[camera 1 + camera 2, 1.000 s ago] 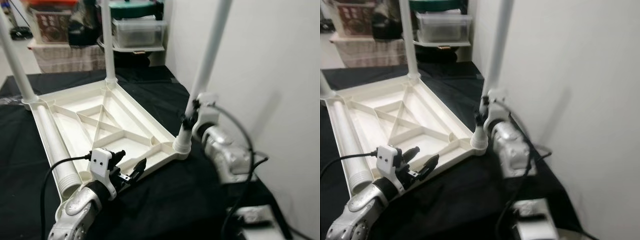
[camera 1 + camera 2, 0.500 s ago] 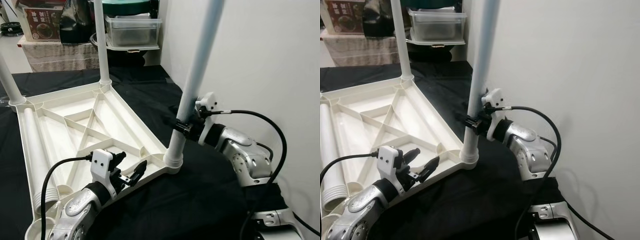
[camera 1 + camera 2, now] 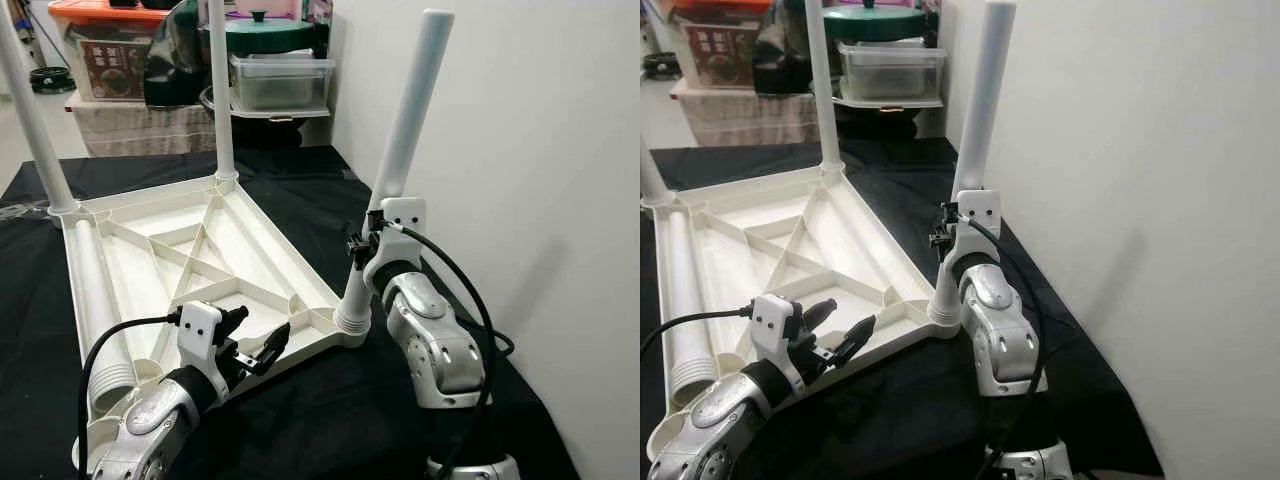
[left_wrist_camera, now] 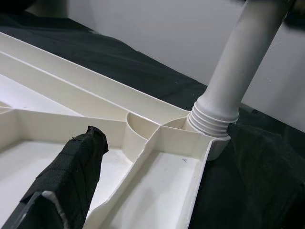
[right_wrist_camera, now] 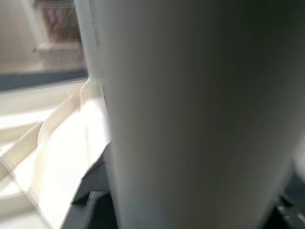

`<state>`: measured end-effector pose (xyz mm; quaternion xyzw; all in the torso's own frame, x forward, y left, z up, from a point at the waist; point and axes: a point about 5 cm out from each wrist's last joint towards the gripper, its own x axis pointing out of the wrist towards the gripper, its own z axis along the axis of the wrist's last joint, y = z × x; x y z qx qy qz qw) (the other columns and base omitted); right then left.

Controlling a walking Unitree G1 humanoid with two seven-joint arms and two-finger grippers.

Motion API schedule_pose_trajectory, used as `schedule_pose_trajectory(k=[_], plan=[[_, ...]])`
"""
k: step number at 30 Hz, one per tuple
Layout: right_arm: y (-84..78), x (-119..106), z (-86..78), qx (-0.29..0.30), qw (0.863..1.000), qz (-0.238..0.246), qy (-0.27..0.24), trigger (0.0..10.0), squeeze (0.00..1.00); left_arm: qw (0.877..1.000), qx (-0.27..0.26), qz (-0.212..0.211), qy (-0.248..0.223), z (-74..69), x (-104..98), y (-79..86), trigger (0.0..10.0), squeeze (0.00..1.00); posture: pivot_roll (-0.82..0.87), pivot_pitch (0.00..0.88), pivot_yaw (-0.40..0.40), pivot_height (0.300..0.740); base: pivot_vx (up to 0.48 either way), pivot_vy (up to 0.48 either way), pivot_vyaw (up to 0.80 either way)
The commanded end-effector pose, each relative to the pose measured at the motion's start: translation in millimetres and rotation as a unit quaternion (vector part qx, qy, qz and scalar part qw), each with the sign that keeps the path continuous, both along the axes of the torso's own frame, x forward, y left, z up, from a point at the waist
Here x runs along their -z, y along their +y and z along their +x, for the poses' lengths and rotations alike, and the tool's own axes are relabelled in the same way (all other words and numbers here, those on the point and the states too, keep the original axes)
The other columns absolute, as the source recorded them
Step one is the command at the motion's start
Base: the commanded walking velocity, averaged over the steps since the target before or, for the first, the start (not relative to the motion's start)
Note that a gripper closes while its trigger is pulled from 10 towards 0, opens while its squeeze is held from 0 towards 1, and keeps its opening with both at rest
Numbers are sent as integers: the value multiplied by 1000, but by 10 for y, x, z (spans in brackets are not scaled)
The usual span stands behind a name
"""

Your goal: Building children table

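Observation:
The white table top (image 3: 200,250) lies upside down on a black cloth. Two legs stand upright at its far corners (image 3: 33,120) (image 3: 221,100). A third leg (image 3: 402,140) rises from the threaded socket (image 3: 351,316) at the near right corner. My right gripper (image 3: 361,246) is shut on this leg low down, and the leg (image 5: 190,119) looms close in the right wrist view. A loose leg (image 3: 95,300) lies along the top's left side. My left gripper (image 3: 262,330) hovers open over the near rim, with one black finger (image 4: 71,176) near the socket (image 4: 209,125).
A white wall (image 3: 520,150) stands close on the right. Behind the table are a clear storage box (image 3: 280,82), a green pot (image 3: 262,30) and an orange-lidded bin (image 3: 110,50). The black cloth (image 3: 330,410) covers the near part of the surface.
The camera has shifted. My right arm has swung round the near right leg, from reaching in sideways to reaching in level from the near side. The left gripper has held its place.

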<state>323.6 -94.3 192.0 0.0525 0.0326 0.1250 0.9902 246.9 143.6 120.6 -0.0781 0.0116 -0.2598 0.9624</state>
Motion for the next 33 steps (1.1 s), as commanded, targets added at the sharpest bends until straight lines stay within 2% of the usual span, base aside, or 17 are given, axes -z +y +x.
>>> schedule_pose_trajectory(k=[1,2,3,4,6,8,12,13,15,16,17,19,21,26,30,31,33], plan=[[18,-47,23,-66,998,21,3,10000,1000,1000,6,3,8,4,32,-10,10000,0,15,0,-93,740,0,0,0],[35,-92,32,-85,996,28,-1,10000,667,1000,6,2,8,5,31,-11,10000,0,15,0,-93,740,0,0,0],[30,-153,44,-111,993,33,-14,10000,667,1000,6,2,8,4,31,-12,10000,0,15,0,-93,740,0,0,0],[31,-216,28,-144,988,42,-30,10000,0,1000,6,2,8,4,30,-13,10000,0,15,0,-93,740,0,0,0],[6,-323,-58,-234,968,60,-72,10000,0,1000,6,1,8,3,32,-15,10000,0,14,0,-95,740,0,0,0],[-72,-411,-321,-409,901,66,-127,10000,0,1000,5,2,7,8,38,-22,10000,0,21,0,-101,740,0,0,0],[-64,-404,-354,-439,885,94,-122,9647,0,1000,4,2,6,14,30,-21,10000,0,28,0,-106,740,0,0,0],[-50,-406,-391,-463,871,116,-120,5176,0,1000,2,2,5,15,26,-15,10000,0,28,0,-106,740,0,0,0],[-41,-411,-430,-490,853,138,-119,5176,0,1000,2,2,5,16,22,-9,10000,0,28,0,-106,740,0,0,0],[-41,-411,-430,-490,853,138,-119,5176,0,1000,2,2,5,16,22,-9,10000,0,28,0,-106,740,0,0,0],[23,-264,-368,-466,874,114,-83,0,0,1000,0,4,6,9,28,-1,10000,0,37,0,-112,740,0,0,0],[64,-113,-291,-434,896,82,-46,0,0,1000,-1,5,6,4,32,5,10000,0,37,0,-112,740,0,0,0],[21,274,28,-234,969,-2,76,0,0,1000,-2,6,7,-6,36,14,10000,0,34,0,-108,740,0,0,0],[-465,558,124,140,981,-42,126,0,0,1000,-1,6,9,-11,39,11,10000,0,26,0,-102,740,0,0,0],[-358,502,20,127,986,12,108,0,0,1000,1,4,9,-5,34,4,10000,0,23,0,-98,740,0,0,0],[-239,367,-11,82,994,31,67,10000,0,1000,2,4,9,-3,34,4,10000,0,17,0,-95,740,0,0,0],[-164,271,-38,51,997,41,38,10000,0,1000,3,5,9,-3,35,5,10000,0,17,0,-95,740,0,0,0]])
